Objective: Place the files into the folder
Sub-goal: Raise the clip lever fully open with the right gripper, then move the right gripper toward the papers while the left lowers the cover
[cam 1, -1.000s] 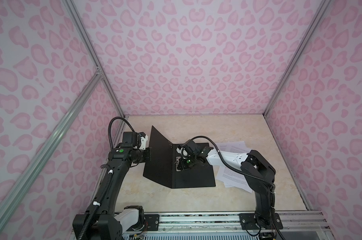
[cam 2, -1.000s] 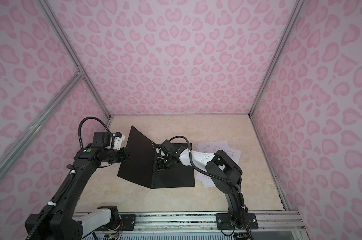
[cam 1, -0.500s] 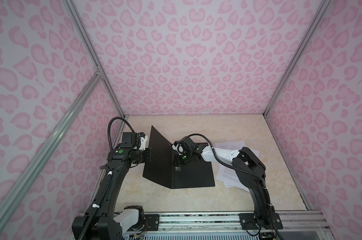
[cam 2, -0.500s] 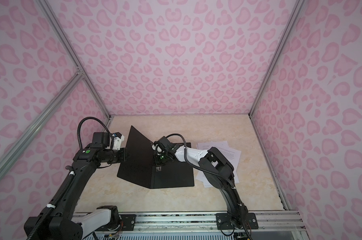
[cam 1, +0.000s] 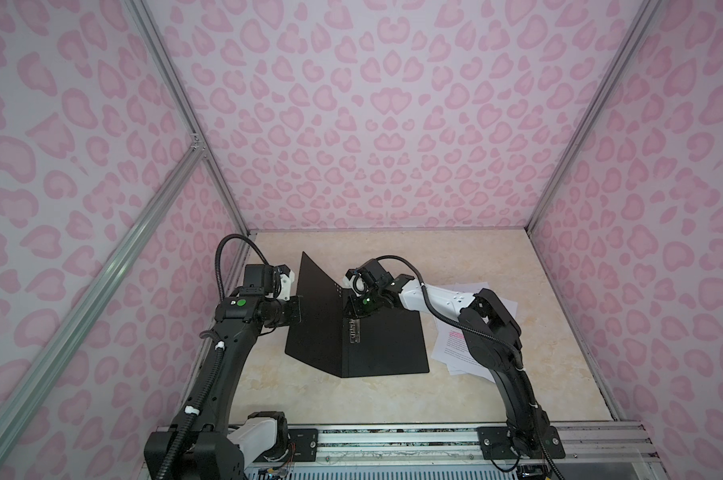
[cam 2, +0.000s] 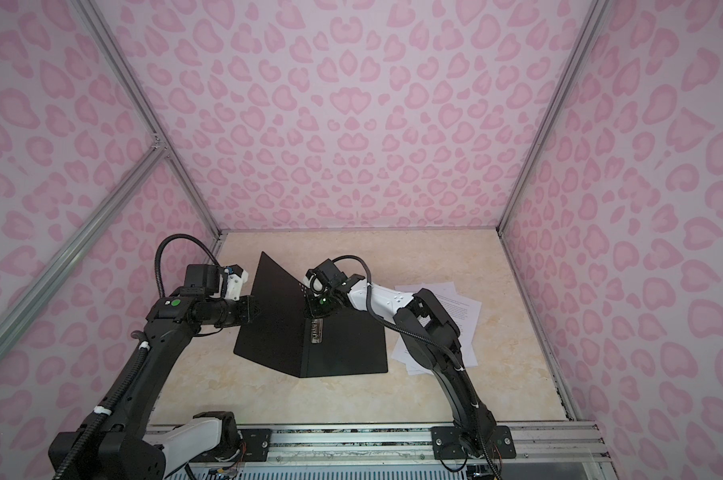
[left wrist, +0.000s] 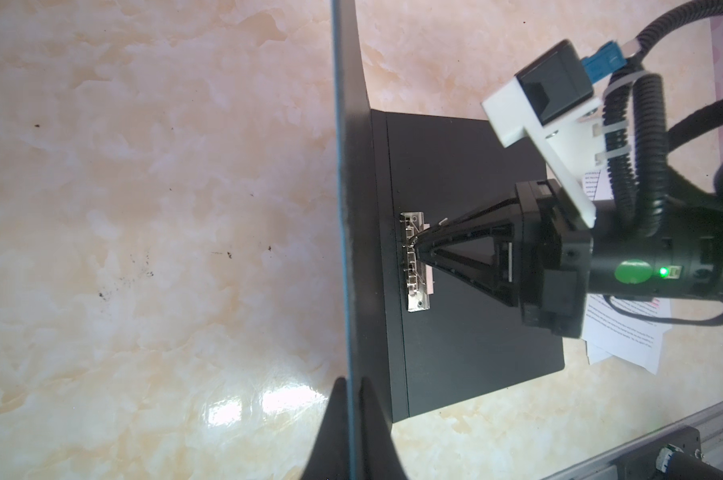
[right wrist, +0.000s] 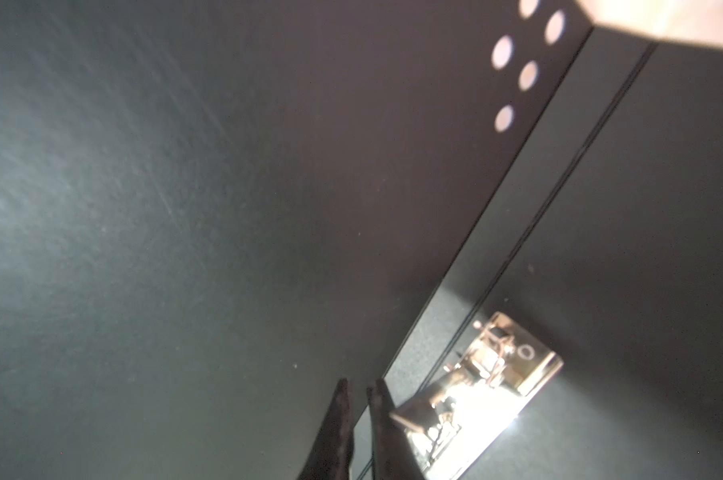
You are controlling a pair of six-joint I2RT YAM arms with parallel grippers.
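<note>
The folder [cam 1: 388, 349] lies open on the table, black inside up, in both top views [cam 2: 351, 349]. Its left cover [cam 1: 314, 316] stands tilted up, and my left gripper [left wrist: 353, 380] is shut on that cover's thin blue outer edge [left wrist: 343, 208]. My right gripper [cam 1: 353, 321] reaches across the flat cover, its tips on the metal spine clip [left wrist: 415, 266]. Its jaws stand almost together with nothing between them [right wrist: 359, 384], and the clip's lever [right wrist: 426, 399] lies against one finger's side. The files [cam 1: 455, 349], white printed sheets with pink lines, lie fanned right of the folder, partly under the right arm.
Pink patterned walls [cam 1: 642, 291] close in the beige marble table [cam 1: 351, 399] on three sides. An aluminium rail [cam 1: 393, 440] with both arm bases runs along the front edge. The right arm's elbow [cam 1: 492, 316] hangs over the files.
My right gripper has moved forward along the spine clip, away from its base. The left gripper and the raised cover have not moved.
</note>
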